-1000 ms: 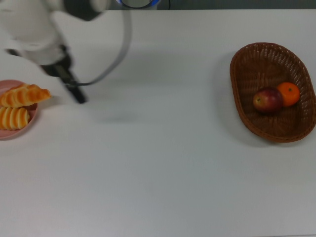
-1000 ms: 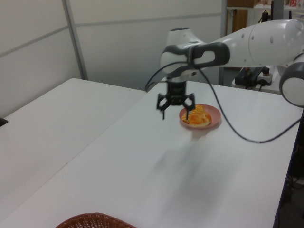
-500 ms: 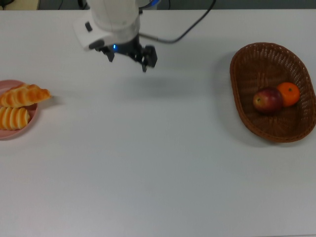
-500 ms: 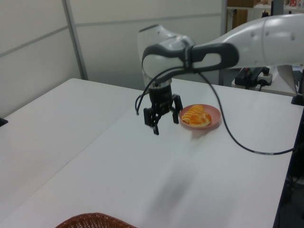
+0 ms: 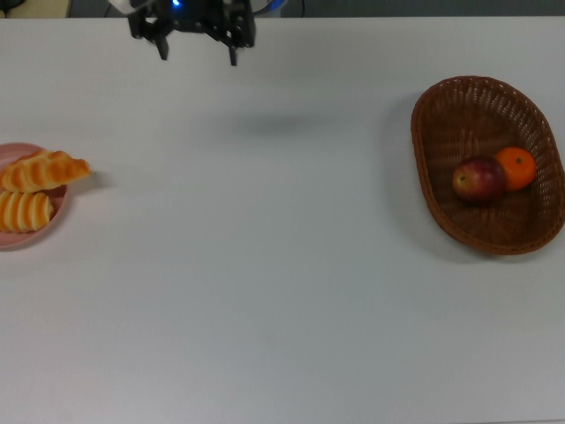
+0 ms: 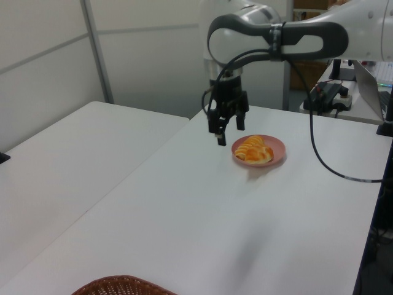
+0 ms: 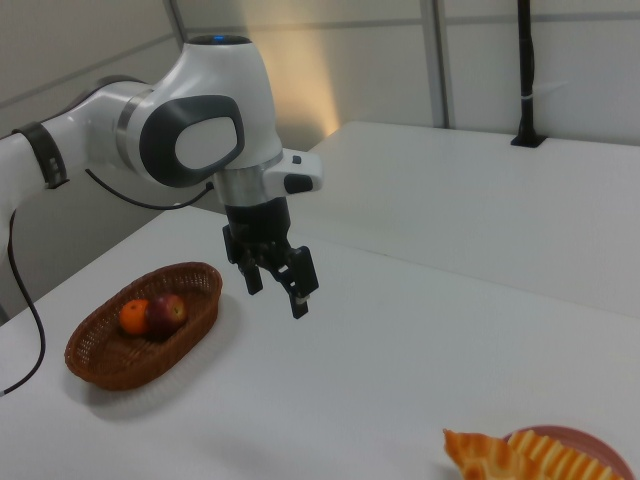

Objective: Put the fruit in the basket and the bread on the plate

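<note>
Fruit first: the apple [image 5: 478,179] and the orange [image 5: 516,168] lie touching each other inside the basket [image 5: 441,110] at the right of the top view, and the right view shows the same pair in the basket at its lower left. Both breads sit on the pink plate [image 5: 9,237] at the far left edge of the top view, the striped roll [image 5: 25,210] lying flat on it and the braided loaf [image 5: 46,170] beside it, its pointed end poking out over the rim toward the top view's right. My gripper [image 5: 196,46] hangs in the air at the upper left of the top view, well apart from plate and basket alike, fingers spread with nothing between them. As I judge it, the sorting is finished: nothing of the task is loose on the white table [image 5: 282,300]. All that could be left, at most, is the overhanging loaf tip, which looks settled enough to leave alone.
</note>
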